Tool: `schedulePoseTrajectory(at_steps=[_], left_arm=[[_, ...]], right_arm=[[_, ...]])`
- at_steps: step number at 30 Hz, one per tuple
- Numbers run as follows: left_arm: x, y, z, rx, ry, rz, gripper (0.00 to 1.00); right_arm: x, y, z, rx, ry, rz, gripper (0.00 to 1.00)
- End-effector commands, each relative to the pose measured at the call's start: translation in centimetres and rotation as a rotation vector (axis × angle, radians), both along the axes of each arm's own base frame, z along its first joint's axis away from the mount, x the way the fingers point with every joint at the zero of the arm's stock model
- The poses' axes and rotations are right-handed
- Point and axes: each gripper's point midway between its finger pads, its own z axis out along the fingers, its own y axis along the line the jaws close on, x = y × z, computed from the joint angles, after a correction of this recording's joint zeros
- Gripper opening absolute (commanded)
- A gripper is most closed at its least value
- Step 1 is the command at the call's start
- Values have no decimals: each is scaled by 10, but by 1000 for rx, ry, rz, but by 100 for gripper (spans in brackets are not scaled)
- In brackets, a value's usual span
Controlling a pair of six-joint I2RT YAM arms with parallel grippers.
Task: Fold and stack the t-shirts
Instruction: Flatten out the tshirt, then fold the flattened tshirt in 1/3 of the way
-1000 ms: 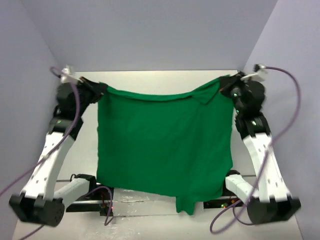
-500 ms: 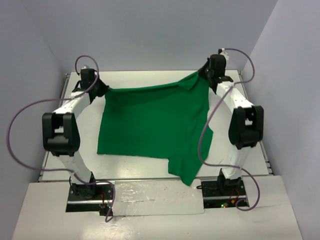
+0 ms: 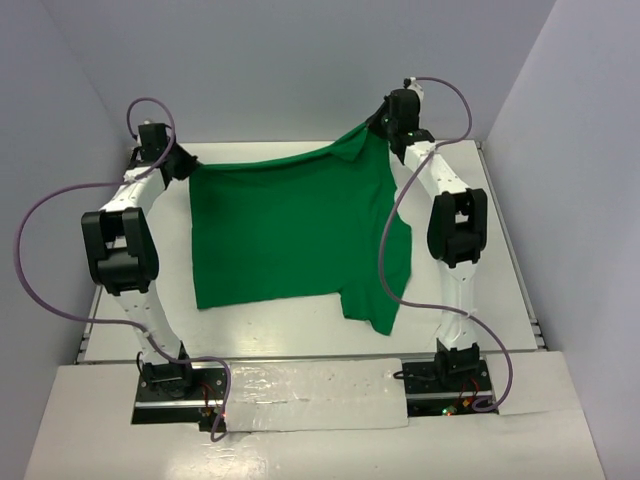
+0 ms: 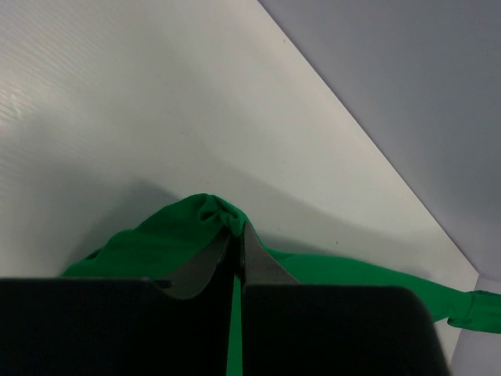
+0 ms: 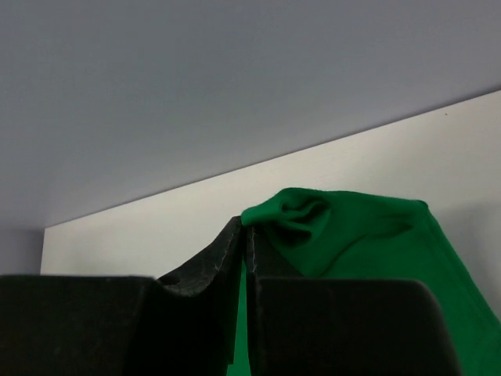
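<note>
The bright green t-shirt (image 3: 290,230) is stretched between both grippers over the white table, its lower part resting on the table and one sleeve hanging toward the front right. My left gripper (image 3: 186,166) is shut on the shirt's far left corner; the pinched cloth (image 4: 215,213) bunches at its fingertips. My right gripper (image 3: 380,126) is shut on the far right corner, held slightly higher; the cloth (image 5: 301,211) bulges beside its fingertips.
The white table (image 3: 300,325) is enclosed by grey walls at the back (image 3: 300,70) and both sides. Both arms reach far toward the back edge. The table's back edge shows in the right wrist view (image 5: 156,205). Purple cables loop around both arms.
Both arms have swung from high and near to far and low, carrying the shirt toward the back. The shirt has gone from hanging to lying mostly on the table.
</note>
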Motion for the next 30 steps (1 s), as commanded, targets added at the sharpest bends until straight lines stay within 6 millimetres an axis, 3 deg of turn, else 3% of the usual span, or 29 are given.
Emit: schedulePoseTrajectory(at_steps=[1, 6, 14, 15, 17, 23, 30], left_arm=[[8, 18, 24, 11, -33, 4, 10], [8, 25, 25, 38, -8, 4, 10], [-6, 21, 33, 62, -3, -39, 10], [-8, 21, 29, 65, 6, -42, 10], [-16, 20, 28, 69, 17, -47, 11], [-33, 20, 10, 74, 58, -50, 10], [-46, 23, -7, 81, 98, -29, 10]], right_arm=[[5, 2, 42, 38, -79, 21, 9], [-13, 2, 47, 39, -57, 37, 9], [-90, -10, 26, 45, 27, 25, 9], [-90, -10, 26, 45, 27, 24, 9], [-111, -13, 12, 42, 59, 25, 9], [-151, -11, 0, 9, 101, 22, 9], [-180, -15, -27, 5, 154, -22, 9]])
